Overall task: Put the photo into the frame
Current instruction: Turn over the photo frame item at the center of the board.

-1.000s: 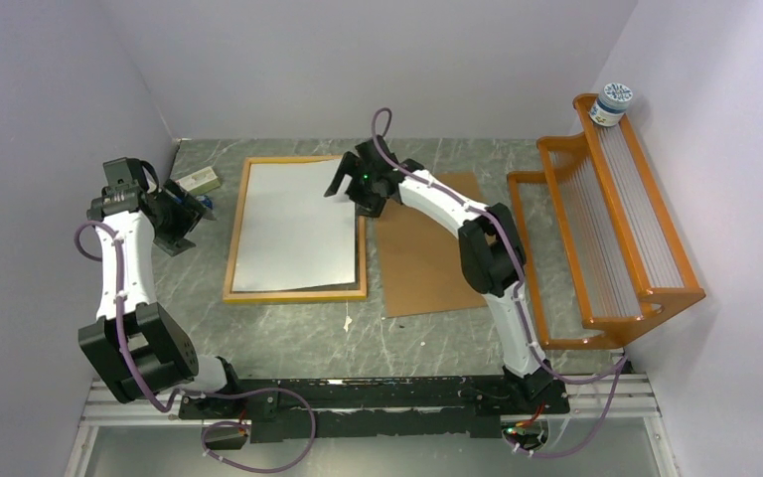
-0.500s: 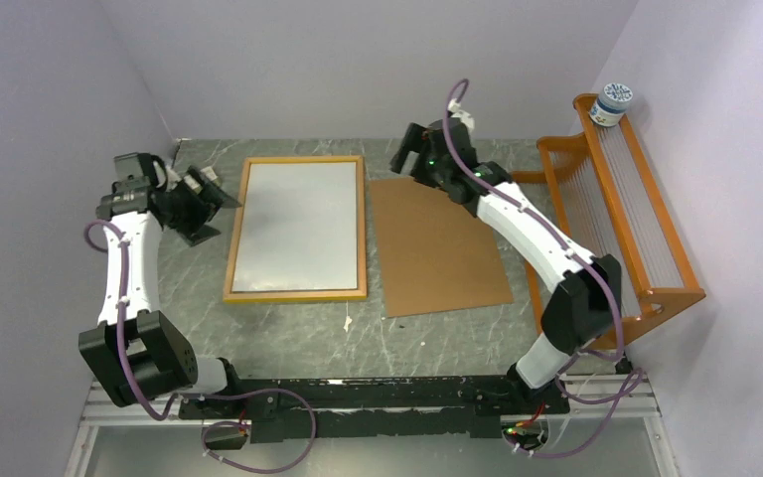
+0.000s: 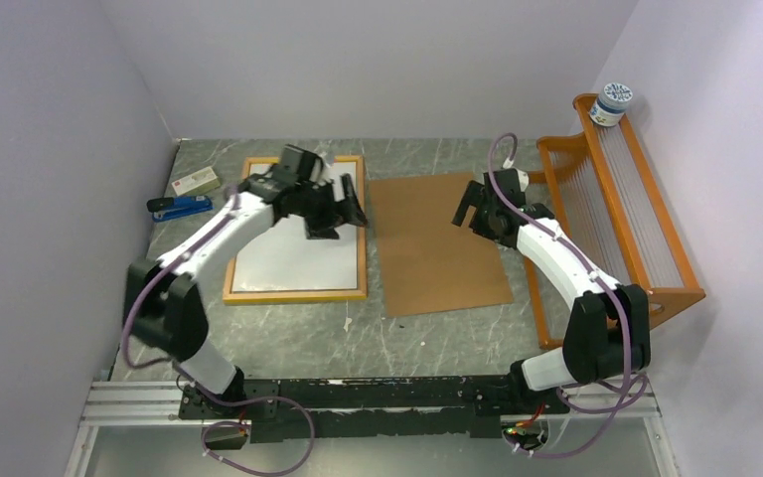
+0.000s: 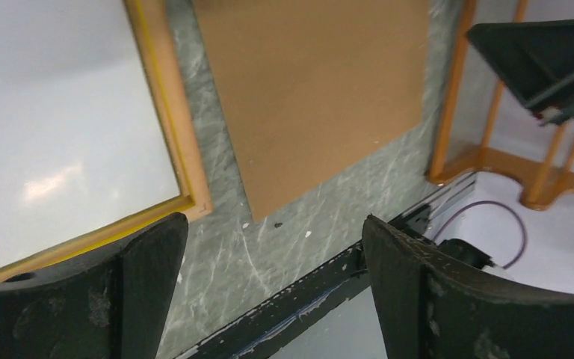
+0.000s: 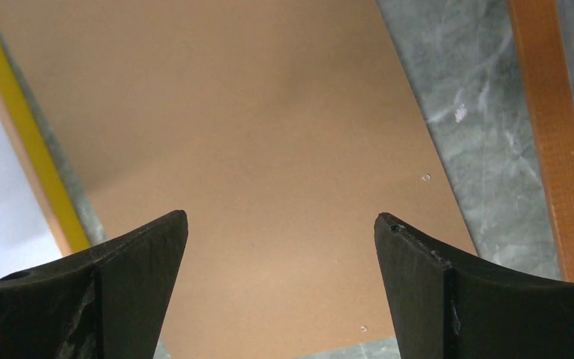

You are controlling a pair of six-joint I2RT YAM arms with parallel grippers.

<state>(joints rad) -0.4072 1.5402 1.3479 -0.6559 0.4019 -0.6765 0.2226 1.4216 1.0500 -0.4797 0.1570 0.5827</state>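
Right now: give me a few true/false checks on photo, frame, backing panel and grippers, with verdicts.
1. The photo lies white side up inside the frame. True.
2. The right gripper is shut on the hardboard backing panel. False: it is open above the panel, holding nothing.
3. The hardboard backing panel covers the frame. False: it lies flat on the table, beside the frame on its right.
4. The left gripper is open, above the frame's right side. True.

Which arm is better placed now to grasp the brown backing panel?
Right. The right claw, open, hangs directly over the brown panel; the left claw, also open, is over the frame beside it.
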